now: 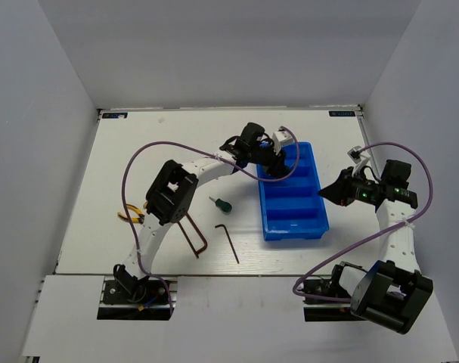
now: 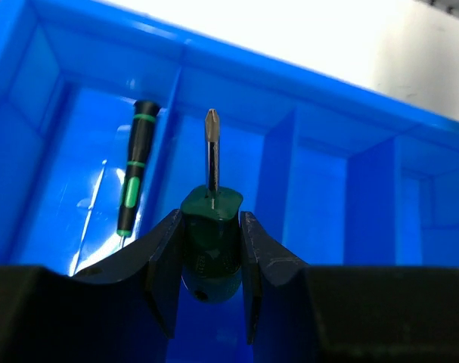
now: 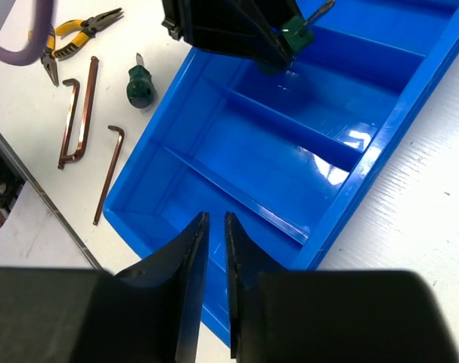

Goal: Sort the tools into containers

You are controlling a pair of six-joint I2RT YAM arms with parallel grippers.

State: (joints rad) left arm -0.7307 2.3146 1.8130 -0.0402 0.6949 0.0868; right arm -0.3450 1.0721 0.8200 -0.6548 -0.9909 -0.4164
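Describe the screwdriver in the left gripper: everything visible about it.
The stubby screwdriver has a short, fat, dark green handle, plastic by the look, and a thin metal shaft ending in a cross-shaped tip. The left gripper is shut on the handle, one finger on each side, with the shaft sticking out past the fingertips. It hangs over a section of the blue tray; only the fingers appear to touch it.

Robot lab — white-walled test booth (image 1: 237, 53)

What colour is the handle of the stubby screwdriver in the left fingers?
Dark green; the screwdriver handle shows best in the left wrist view.
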